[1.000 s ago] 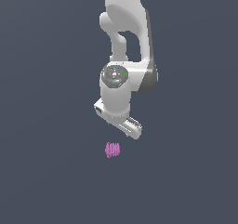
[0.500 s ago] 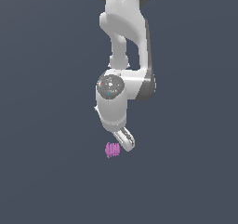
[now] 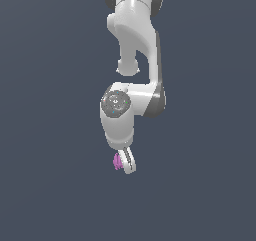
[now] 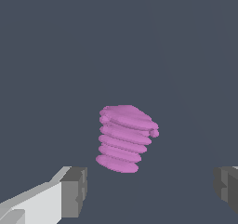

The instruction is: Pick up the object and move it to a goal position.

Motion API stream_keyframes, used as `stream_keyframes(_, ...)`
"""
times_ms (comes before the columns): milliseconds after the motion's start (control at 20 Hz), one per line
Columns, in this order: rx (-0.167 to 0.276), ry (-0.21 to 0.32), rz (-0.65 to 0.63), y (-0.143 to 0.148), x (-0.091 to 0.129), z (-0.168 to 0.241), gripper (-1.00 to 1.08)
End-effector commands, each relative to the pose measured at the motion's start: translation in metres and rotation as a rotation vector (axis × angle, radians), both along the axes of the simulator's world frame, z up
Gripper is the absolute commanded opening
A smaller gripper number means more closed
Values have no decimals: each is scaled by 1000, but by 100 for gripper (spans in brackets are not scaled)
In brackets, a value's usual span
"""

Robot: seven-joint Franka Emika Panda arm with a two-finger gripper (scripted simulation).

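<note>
The object (image 4: pixel 125 137) is a small magenta-pink ridged blob lying on the dark grey floor. In the wrist view it shows between and beyond my two grey fingertip pads (image 4: pixel 74 191), which stand wide apart with nothing touching them. In the exterior view the white arm reaches down and my gripper (image 3: pixel 126 164) hides only the right part of the object (image 3: pixel 117 161), of which more than half shows on the exterior view's left side of the fingers. The gripper is open.
A plain dark grey surface (image 3: pixel 50 185) fills both views. No other objects or edges show.
The arm has lowered and swung toward the exterior view's left, bringing the gripper from above and right of the object down closer to it. The object has not moved.
</note>
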State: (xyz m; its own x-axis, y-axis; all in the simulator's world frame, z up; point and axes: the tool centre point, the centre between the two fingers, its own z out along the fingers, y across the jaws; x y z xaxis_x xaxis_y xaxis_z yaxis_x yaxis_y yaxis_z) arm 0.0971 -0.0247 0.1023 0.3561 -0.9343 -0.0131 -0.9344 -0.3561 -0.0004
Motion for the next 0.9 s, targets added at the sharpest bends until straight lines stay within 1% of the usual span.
stream_keyframes(0, -3, 0, -66, -2, 5, -3, 100)
stream_keyframes(400, -10, -2, -210, -6, 14, -11, 100)
stream_keyframes(600, -12, -2, -248, -7, 17, -14, 100)
stream_keyframes(850, -13, -3, -265, -7, 18, -14, 100)
